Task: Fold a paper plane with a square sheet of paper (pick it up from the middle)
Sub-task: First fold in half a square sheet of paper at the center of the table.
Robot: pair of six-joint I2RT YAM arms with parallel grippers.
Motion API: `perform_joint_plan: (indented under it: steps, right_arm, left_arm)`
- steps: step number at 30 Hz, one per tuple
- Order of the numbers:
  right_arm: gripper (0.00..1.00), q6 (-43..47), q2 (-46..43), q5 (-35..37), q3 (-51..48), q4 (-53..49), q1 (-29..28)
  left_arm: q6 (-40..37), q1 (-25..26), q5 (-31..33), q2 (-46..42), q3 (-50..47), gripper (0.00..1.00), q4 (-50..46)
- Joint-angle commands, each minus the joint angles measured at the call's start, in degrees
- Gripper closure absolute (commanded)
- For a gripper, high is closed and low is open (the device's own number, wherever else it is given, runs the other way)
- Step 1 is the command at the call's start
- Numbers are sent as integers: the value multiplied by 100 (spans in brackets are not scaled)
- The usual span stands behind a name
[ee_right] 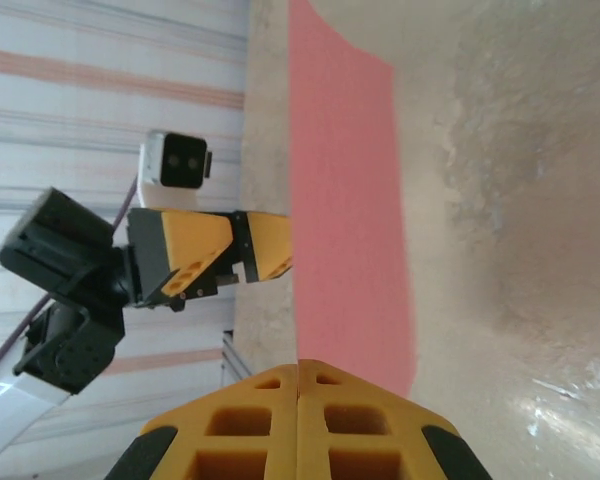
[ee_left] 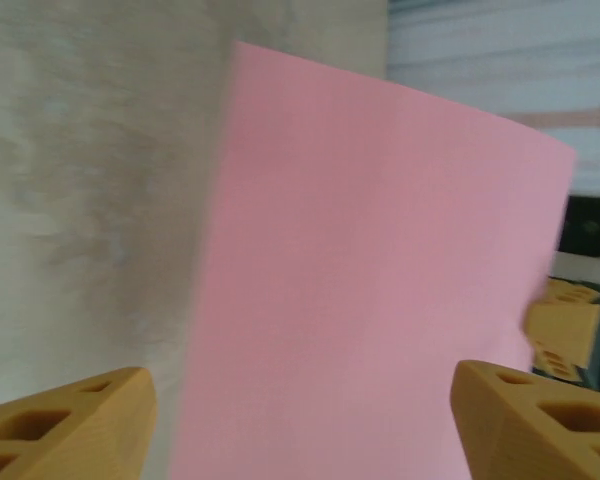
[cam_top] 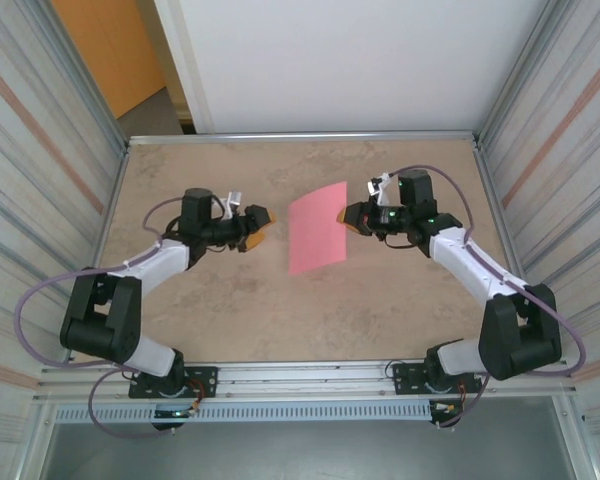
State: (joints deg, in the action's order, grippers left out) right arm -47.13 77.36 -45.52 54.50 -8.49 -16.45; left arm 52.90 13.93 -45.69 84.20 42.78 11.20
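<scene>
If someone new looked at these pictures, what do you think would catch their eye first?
The square sheet of paper, the one pink thing, stands out mid-table, bowed and lifted off the table rather than lying flat. The right gripper is shut and seems to pinch its right edge, while the left gripper hangs open just off its left side, not touching it.

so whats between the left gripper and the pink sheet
Nothing: in the top view a narrow strip of bare table separates the open left gripper from the square sheet of paper.
</scene>
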Motion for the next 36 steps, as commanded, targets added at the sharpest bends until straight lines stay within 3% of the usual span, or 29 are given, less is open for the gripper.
perform_joint_plan:
  steps: [1, 5, 9, 15, 18, 27, 36]
  right_arm:
    - [100, 391, -268, 244, 438, -884, -60]
    - [100, 277, -26, 418, 592, -837, -418]
    - [100, -86, 599, 475, 606, -39, -906]
    - [100, -813, 1556, 307, 393, 1601, -1288]
    - [100, -868, 1840, 374, 215, 1840, -1292]
    - [100, -1078, 2085, 879, -923, 2752, -1258]
    - [100, -522, 2224, 1185, -906, 2128, -1239]
  left_arm:
    - [-96, -215, 251, -355, -312, 14, -145]
    - [-205, -273, 372, -539, -470, 7, -213]
    - [-210, -271, 389, -586, -595, 2, -199]
    - [-242, -179, 397, -593, -821, 1, -168]
    - [-377, -2, 520, -559, -827, 2, -326]
    - [-1375, 909, 1361, -106, -75, 14, -1612]
    - [-1512, 1403, 1498, 541, 389, 24, -1797]
